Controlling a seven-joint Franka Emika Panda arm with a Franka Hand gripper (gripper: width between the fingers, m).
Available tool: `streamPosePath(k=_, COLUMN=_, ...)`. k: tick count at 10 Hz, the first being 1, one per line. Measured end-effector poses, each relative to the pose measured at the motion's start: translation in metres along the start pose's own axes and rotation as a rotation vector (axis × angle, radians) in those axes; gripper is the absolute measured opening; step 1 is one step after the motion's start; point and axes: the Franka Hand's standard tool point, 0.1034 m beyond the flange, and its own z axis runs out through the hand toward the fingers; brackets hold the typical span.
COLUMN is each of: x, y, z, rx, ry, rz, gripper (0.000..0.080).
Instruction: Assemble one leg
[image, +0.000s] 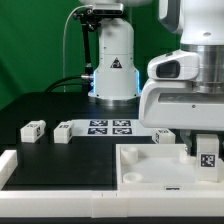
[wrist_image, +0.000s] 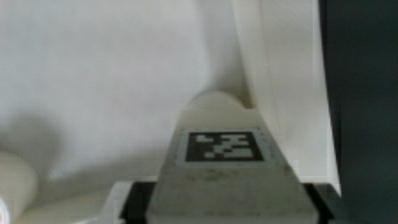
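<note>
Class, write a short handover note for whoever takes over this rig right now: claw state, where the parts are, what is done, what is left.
Claw: shut on a leg, held at the tabletop panel, at the exterior view's right.
Other parts: two spare legs lie on the black table beside the marker board; another lies behind the panel.
Done: one leg picked up and brought to the panel.
Left: seat it; whether it is already in cannot be told.

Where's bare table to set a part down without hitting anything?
Free: dark table beyond the two loose legs, at the exterior view's left. Crowded: the marker board, and the white panel under the tool.
</note>
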Motion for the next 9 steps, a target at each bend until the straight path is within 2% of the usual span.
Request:
streamPosePath(k=6, x=-0.0027, y=-0.0038, z=0.0005, rx=-0.020, ry=0.024, rz=0.866, gripper=0.0290)
streamPosePath(k=9, x=-0.0017, y=-0.0030, z=0.0002, rx=-0.002, ry=0.010, rz=1.128, gripper=0.0290)
